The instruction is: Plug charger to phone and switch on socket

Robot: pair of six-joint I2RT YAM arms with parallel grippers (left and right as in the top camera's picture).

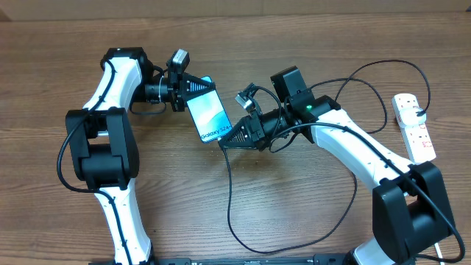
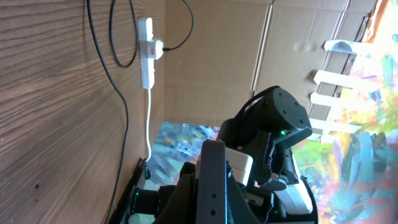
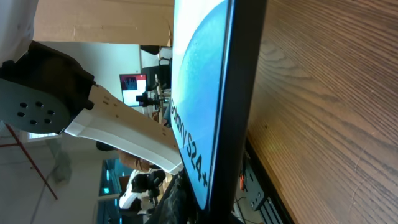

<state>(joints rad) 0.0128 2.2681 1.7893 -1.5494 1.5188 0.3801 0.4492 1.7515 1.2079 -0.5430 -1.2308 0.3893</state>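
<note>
Above the table, left end effector clamps the phone; right end effector pinches the charger.

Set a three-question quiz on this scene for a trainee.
1. True or false: the phone lies flat on the table, far from both arms.
2. The power strip sits by which arm? A left, B right.
3. Fill in: the thin cable is ____ in colour.
Key: 1 false; 2 B; 3 black.
</note>
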